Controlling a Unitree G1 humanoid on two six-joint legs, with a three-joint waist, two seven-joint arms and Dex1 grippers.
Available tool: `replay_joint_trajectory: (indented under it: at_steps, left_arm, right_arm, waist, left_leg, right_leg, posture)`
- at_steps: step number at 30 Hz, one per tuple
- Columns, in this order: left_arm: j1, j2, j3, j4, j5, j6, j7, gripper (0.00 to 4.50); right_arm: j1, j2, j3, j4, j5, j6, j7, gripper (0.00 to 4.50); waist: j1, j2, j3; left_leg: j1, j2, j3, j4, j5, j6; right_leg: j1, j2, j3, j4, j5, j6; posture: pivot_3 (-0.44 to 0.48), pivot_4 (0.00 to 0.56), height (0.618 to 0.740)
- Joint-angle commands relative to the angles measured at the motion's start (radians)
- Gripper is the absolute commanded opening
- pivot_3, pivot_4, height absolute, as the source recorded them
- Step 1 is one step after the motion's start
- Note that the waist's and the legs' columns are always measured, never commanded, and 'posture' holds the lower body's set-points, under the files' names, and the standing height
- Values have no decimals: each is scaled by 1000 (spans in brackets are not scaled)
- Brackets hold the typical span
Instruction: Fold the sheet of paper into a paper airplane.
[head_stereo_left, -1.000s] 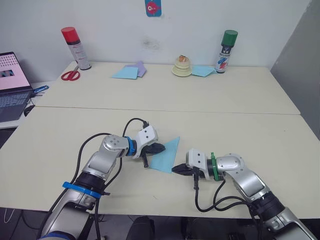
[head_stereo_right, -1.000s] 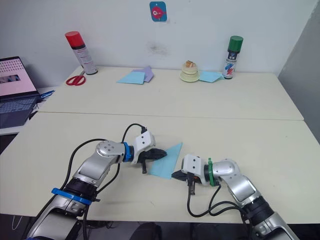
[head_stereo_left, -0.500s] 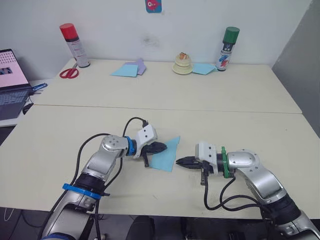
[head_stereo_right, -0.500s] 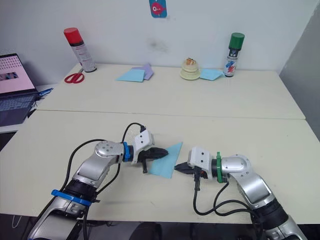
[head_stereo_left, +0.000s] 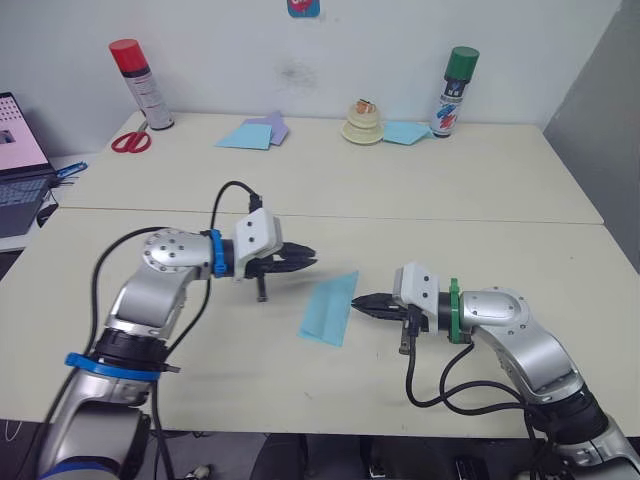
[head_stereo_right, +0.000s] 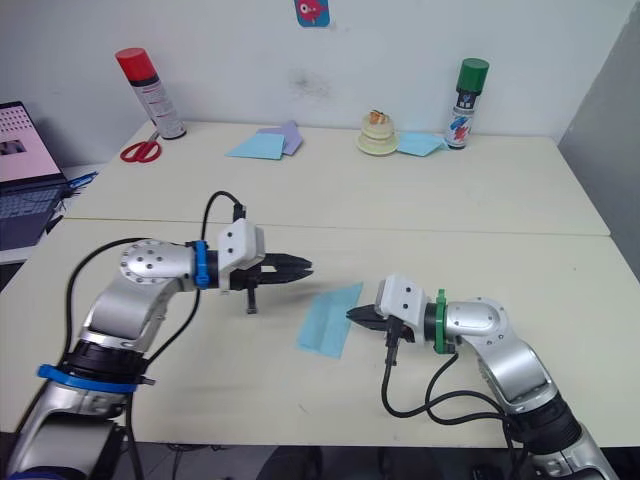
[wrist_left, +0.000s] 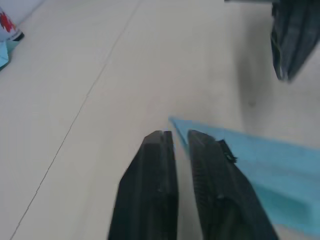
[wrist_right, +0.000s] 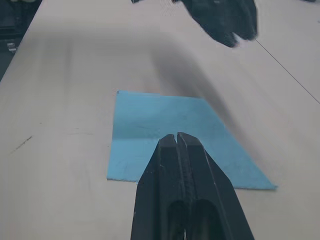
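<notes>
Paper (head_stereo_left: 329, 310) lay folded flat on worktop (head_stereo_left: 420, 190), ungripped. Left gripper (head_stereo_left: 308, 262) hovered above it, jaws slightly apart; right gripper (head_stereo_left: 357, 300), jaws together, also raised clear of it.

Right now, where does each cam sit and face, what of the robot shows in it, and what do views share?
Left eye and right eye: on the head, facing forward and down at the table; both arms, left end effector, right end effector.
Left wrist: along its own nearly closed fingers to the paper.
Right wrist: along its own shut fingers to the paper.
Shared: the paper; each wrist view also catches the other end effector.
</notes>
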Motion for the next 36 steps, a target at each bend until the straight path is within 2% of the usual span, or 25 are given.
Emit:
replay_joint_trajectory:
  at_steps: [1,4,10,13,21,26,35,36]
  left_arm:
    - [-17,41,-26,62,39,-198,-105,2004]
    - [-49,38,-58,145,71,-344,-162,2923]
    - [-179,-35,-131,407,163,-661,-189,2923]
    - [-222,-71,-154,479,168,-754,-209,2923]
    - [-284,-138,-191,586,161,-860,-243,2923]
    - [-288,-164,-223,587,165,-895,-266,2923]
    - [-292,-184,-258,604,231,-983,-203,109]
    - [-288,-179,-259,583,223,-975,-209,29]
  right_arm:
    - [-15,-9,-25,-38,22,3,-8,0]
    - [-9,-19,-31,-51,28,16,-5,0]
    - [-8,-31,-37,-72,43,47,-5,0]
    - [-4,-39,-41,-86,50,61,-10,0]
    - [5,-61,-48,-112,72,89,-20,0]
    - [7,-71,-46,-122,83,102,-24,0]
    - [0,-77,-46,-127,100,111,-32,0]
    - [0,-78,-47,-129,101,111,-32,0]
  waist:
    - [1,0,0]
    - [2,0,0]
    - [9,0,0]
    - [10,0,0]
    - [4,0,0]
    - [3,0,0]
    - [3,0,0]
    - [2,0,0]
  left_leg:
    - [0,0,0,0,0,0]
    - [-3,0,1,1,0,0]
    - [-6,-1,1,2,0,0]
    - [-7,-1,1,2,0,0]
    - [-7,-1,1,2,0,0]
    - [-7,-1,1,2,0,0]
    - [-7,-1,1,2,0,0]
    - [-7,-1,1,2,0,0]
  right_leg:
    - [0,0,0,0,0,0]
    - [-2,0,0,0,0,0]
    - [-4,0,-1,0,0,0]
    - [-5,0,0,0,0,0]
    - [-5,1,-1,1,0,0]
    - [-5,1,-1,1,0,0]
    - [-4,1,-1,1,0,0]
    - [-4,1,-1,1,0,0]
  posture:
    - [0,150,729]
    - [0,150,729]
    - [0,150,729]
    - [0,150,729]
    - [0,150,729]
    - [0,150,729]
    - [0,150,729]
    - [0,150,729]
